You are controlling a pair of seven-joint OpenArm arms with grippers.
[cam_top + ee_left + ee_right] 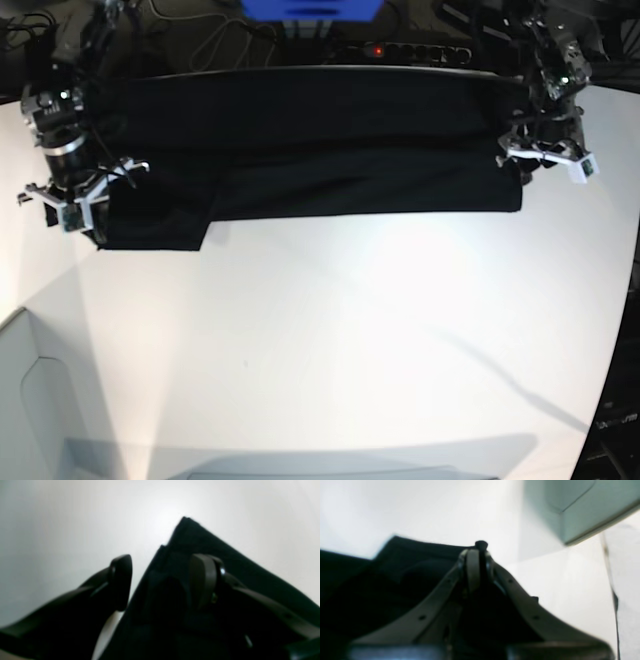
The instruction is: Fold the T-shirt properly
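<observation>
As lit, one T-shirt (320, 150), two pincers

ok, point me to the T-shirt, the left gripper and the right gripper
T-shirt (320, 150), base view: middle of the black cloth.
Left gripper (160, 580), left wrist view: between the tips of the open jaws, over the shirt's corner.
Right gripper (478, 565), right wrist view: where the shut jaws pinch the shirt's edge.

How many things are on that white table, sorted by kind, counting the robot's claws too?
T-shirt: 1
Grippers: 2, left gripper and right gripper
Total: 3
</observation>
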